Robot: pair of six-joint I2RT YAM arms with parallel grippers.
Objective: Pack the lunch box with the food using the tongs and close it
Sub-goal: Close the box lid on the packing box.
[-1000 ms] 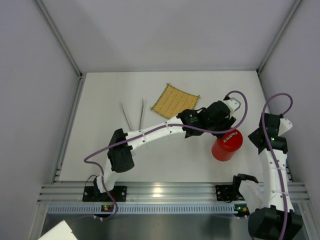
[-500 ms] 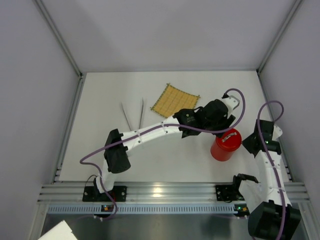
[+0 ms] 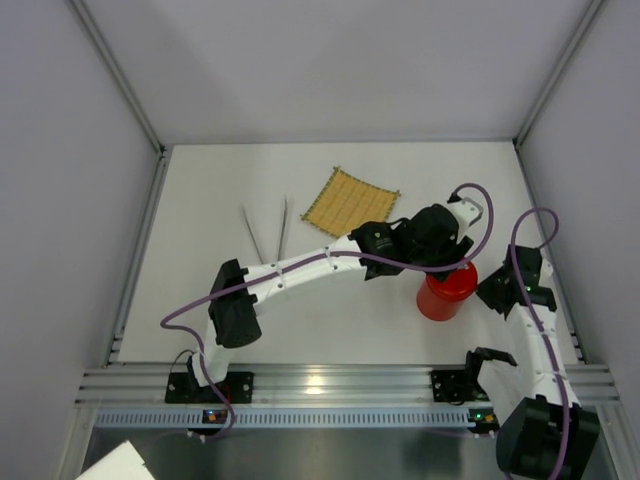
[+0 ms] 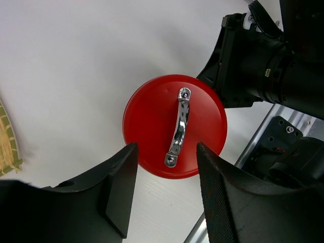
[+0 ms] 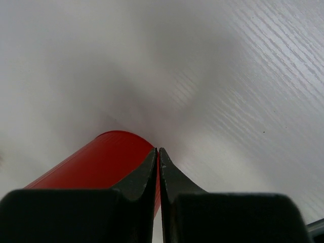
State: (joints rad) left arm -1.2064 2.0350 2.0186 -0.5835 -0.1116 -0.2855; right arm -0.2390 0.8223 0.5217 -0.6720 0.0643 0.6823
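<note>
The red lunch box (image 3: 445, 293) stands upright at the right of the table, its round red lid (image 4: 147, 126) on top with a small metal handle (image 4: 179, 126). My left gripper (image 4: 166, 147) hangs above the lid, open, with nothing between its fingers (image 4: 121, 187). In the top view that left gripper (image 3: 448, 262) covers part of the box. My right gripper (image 5: 158, 150) is shut, empty, its tips right beside the red wall of the lunch box (image 5: 101, 159); in the top view the right gripper (image 3: 488, 290) sits just right of the box. The tongs (image 3: 268, 228) lie at the left. The food is out of view.
A yellow woven mat (image 3: 350, 201) lies at the back centre, between the tongs and the left arm's wrist. The left arm stretches diagonally across the table's middle. Grey walls close in the table on three sides, and a metal rail (image 3: 330, 380) runs along the near edge.
My right gripper has closed and come in toward the lunch box. The box has shifted slightly toward the left.
</note>
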